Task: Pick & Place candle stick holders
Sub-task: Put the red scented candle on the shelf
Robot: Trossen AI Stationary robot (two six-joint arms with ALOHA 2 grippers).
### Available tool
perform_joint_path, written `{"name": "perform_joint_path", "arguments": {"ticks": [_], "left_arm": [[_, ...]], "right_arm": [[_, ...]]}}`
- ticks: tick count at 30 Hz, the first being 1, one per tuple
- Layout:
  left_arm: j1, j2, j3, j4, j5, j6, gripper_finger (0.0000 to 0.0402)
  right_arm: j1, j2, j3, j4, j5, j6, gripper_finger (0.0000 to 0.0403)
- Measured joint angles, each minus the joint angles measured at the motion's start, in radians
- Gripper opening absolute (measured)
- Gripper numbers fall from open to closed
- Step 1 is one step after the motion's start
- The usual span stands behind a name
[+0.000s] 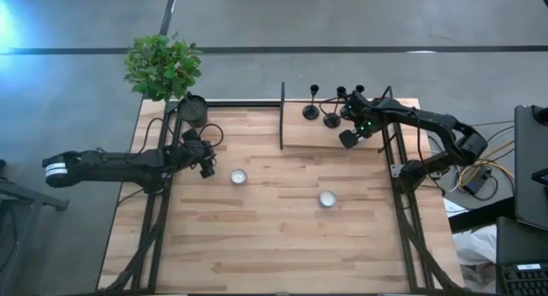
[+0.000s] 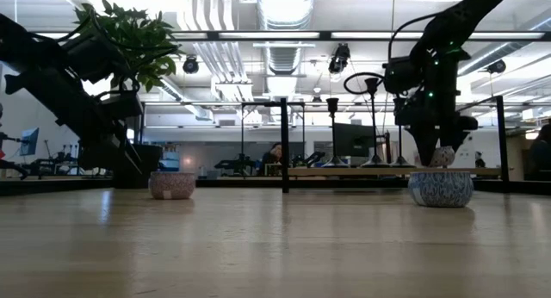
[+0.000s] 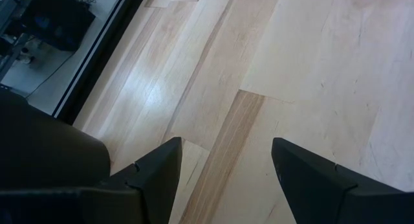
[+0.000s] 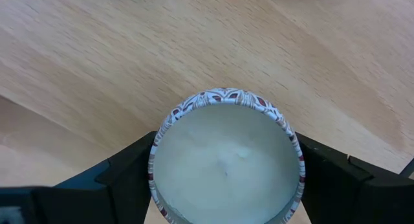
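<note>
Nearest on the wooden table (image 1: 274,236): two patterned candle tins (image 1: 326,198), well apart, each standing upright on bare planks.

Farther back, toward the left edge: left gripper (image 1: 206,165), hanging over bare wood with jaws spread wide and nothing between them.

Farther still, over the raised board (image 1: 300,135) on the right: right gripper (image 1: 349,139), jaws closed on a white-wax candle tin (image 4: 226,153), fingers (image 4: 126,169) pressing its patterned rim on both sides. Resting on the board, as seen in the low view.

Just beyond that gripper, at the board's far edge: three black candle stick holders (image 1: 332,118), upright, bases on the board, in a loose row. None between either pair of jaws. Rightmost one partly hidden behind the right arm; contact with it impossible to tell.

Farthest, at the left corner: potted plant (image 1: 163,65).
</note>
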Motion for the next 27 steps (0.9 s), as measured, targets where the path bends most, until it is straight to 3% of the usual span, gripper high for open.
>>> {"name": "perform_joint_path", "arguments": {"ticks": [11,27], "left_arm": [[0.000,0.000,0.000,0.000,0.000,0.000,0.0245],[0.000,0.000,0.000,0.000,0.000,0.000,0.0246]], "right_arm": [[0.000,0.010,0.001,0.002,0.001,0.000,0.0307],[0.001,0.003,0.000,0.003,0.001,-0.003,0.0359]]}}
